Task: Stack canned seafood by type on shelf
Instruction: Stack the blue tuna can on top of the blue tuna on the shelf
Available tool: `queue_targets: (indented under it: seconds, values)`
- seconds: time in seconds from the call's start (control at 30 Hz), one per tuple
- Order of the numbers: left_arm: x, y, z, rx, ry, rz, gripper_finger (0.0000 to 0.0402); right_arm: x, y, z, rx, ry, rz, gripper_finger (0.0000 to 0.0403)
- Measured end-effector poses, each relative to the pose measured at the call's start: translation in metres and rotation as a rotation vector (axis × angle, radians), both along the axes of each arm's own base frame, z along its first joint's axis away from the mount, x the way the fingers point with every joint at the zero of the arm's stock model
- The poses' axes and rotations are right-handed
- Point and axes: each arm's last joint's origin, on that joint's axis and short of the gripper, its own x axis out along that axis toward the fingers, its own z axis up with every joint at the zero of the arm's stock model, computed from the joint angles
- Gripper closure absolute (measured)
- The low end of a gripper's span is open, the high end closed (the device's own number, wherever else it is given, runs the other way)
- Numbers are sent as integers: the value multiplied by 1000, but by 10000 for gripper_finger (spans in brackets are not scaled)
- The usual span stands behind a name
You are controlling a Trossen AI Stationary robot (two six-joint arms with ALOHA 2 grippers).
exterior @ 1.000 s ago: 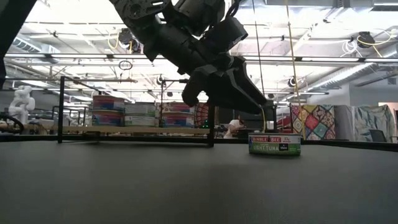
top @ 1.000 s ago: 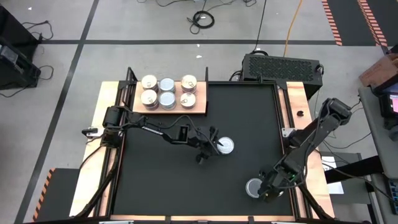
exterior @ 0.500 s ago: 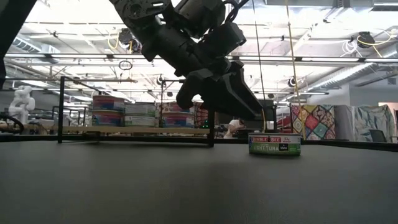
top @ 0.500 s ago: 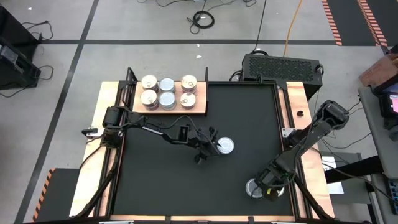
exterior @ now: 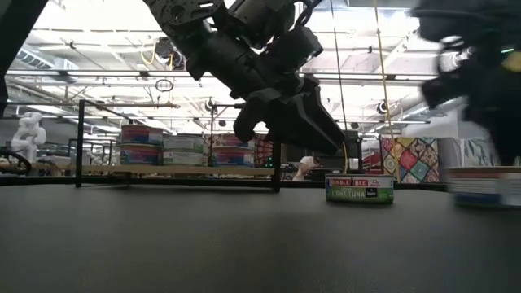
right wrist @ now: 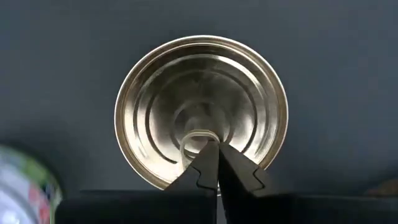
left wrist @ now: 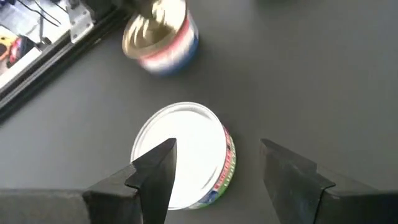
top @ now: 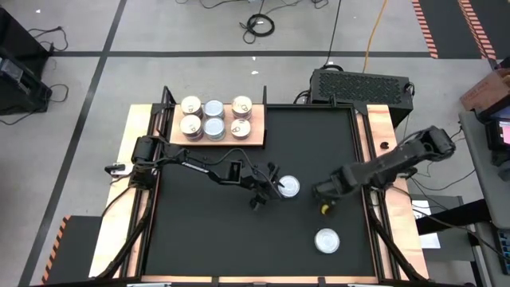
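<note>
At the black mat's (top: 207, 231) far left corner: the flat rectangular shelf of light natural wood (top: 256, 137), bearing flat round tins (top: 213, 118) in two rows of three, cream tops and blue-grey tops showing. Seen from table height as stacks two high.

Near the mat's middle: a white-topped round tin with a green label band (left wrist: 180, 152), upright on the mat. Above it, the left gripper (left wrist: 214, 158), jaws apart, one dark finger over the tin's top. No clamping visible.

To the right of that tin, above the mat: the right gripper (right wrist: 210, 155), jaws pressed together. Fingertips over the centre of a gold-toned tin with a ringed metal top (right wrist: 236, 93), by a small oval ring. The ring is pinched.

Towards the mat's front right: one pale round tin (top: 327, 240), lying apart from both arms.
</note>
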Motion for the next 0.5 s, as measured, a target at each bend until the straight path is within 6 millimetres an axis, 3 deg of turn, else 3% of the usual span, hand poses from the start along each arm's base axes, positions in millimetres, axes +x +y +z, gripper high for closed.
queue_targets:
  seconds: [0.2,0.5]
  values:
    - [0,4,0,48,-7,68,176,32,-40,-2,-81,-198,64,402]
    - [-6,6,9,98,35,129,176,60,-109,0,-190,-436,113,402]
